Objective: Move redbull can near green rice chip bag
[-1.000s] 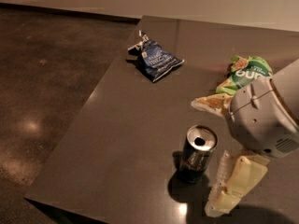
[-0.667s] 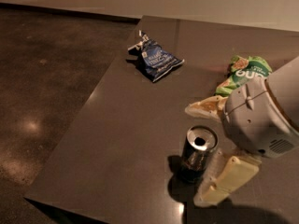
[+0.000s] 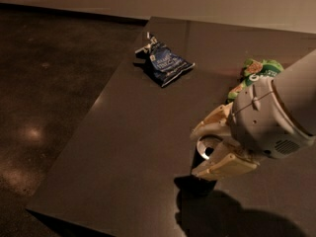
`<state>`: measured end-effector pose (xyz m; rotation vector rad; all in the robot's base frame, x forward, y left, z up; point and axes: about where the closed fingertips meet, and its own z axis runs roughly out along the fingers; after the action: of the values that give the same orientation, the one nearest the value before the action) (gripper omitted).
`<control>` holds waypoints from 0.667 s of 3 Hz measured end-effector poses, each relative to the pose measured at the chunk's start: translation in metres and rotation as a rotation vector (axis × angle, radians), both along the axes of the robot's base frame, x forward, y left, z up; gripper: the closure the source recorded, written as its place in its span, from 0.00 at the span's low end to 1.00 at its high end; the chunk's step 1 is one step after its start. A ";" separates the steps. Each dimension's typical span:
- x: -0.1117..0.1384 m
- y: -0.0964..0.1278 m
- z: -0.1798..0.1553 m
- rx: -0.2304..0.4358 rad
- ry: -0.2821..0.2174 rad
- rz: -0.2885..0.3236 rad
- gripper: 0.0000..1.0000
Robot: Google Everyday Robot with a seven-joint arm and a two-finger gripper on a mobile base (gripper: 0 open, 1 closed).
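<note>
The redbull can (image 3: 207,146) stands upright on the dark table (image 3: 133,152) near its front right, with only its silver top and a strip of dark side showing. My gripper (image 3: 196,151) reaches in from the right, one cream finger (image 3: 212,124) behind the can and the other in front, both closing in on its sides. The green rice chip bag (image 3: 260,70) lies further back on the right, partly hidden behind my wrist housing, a hand's width from the can.
A dark blue snack bag (image 3: 166,63) lies at the back left of the table. The table's left edge (image 3: 84,122) and front edge drop to a dark speckled floor. My bulky grey arm (image 3: 281,112) covers the right side.
My gripper has moved left over the can and its fingers have drawn together from wide apart to partly closed around the can. The can and bags have not moved.
</note>
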<state>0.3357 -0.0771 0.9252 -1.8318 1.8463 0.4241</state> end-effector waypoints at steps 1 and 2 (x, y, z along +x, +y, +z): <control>0.011 -0.004 0.012 -0.010 -0.027 -0.024 0.92; 0.037 -0.023 0.032 -0.011 -0.057 -0.120 1.00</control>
<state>0.3732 -0.1006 0.9575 -1.7114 1.9105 0.3156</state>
